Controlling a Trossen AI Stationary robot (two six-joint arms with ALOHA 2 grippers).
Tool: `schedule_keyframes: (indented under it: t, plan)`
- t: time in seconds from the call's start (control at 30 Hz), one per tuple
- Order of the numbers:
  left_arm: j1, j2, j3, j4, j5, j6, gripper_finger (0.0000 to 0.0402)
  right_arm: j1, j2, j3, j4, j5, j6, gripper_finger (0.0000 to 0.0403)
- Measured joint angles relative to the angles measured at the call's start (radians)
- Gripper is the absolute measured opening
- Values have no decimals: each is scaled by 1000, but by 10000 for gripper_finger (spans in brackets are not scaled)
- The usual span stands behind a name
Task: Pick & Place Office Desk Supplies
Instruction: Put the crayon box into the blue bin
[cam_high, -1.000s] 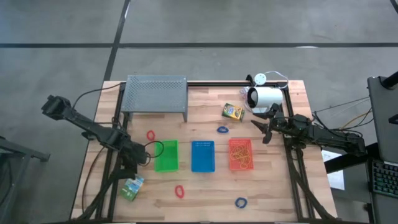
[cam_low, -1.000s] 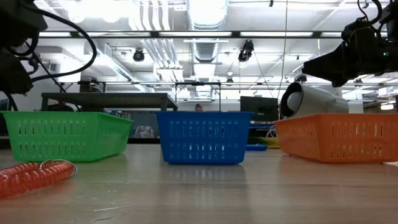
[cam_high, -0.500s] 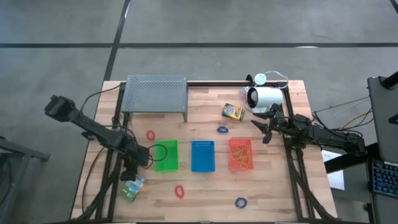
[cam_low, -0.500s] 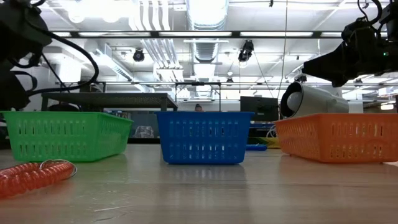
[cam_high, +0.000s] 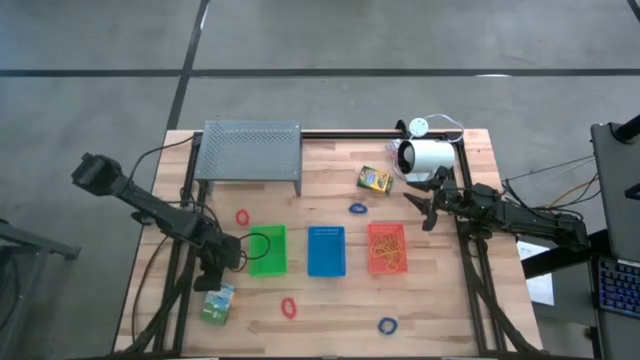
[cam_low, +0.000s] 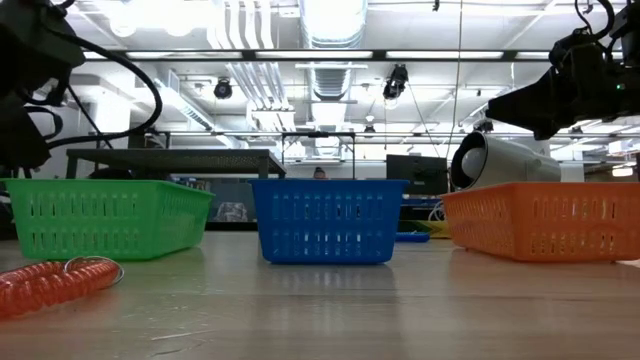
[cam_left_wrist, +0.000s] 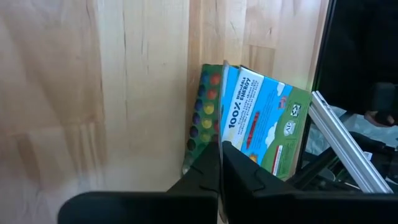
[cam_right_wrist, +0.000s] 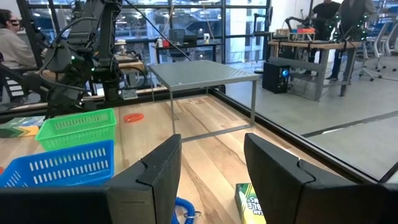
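**Left gripper closed above crayon box at the near table edge**

A small green crayon box (cam_high: 215, 303) is seen lying near the wooden table's (cam_high: 330, 310) near-left edge. Just above it the left gripper (cam_high: 212, 280) is held, fingers pressed together with nothing between them. A red elastic loop (cam_high: 289, 307) and a blue one (cam_high: 387, 325) lie nearby. Farther back, the right gripper (cam_high: 420, 208) is held partly open and empty beside the orange plastic basket (cam_high: 387, 247), near a second crayon box (cam_high: 374, 180).

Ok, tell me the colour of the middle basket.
Blue basket, clearest in the low view.
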Motion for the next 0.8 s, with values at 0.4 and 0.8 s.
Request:
schedule_keyframes:
  t: [0.4,0.8]
  plan:
    - [0,-34,15,-29,-42,10,3,0,0,0,0,0,-1,173]
    - [0,-136,145,-224,-108,3,2,0,0,0,0,0,-2,173]
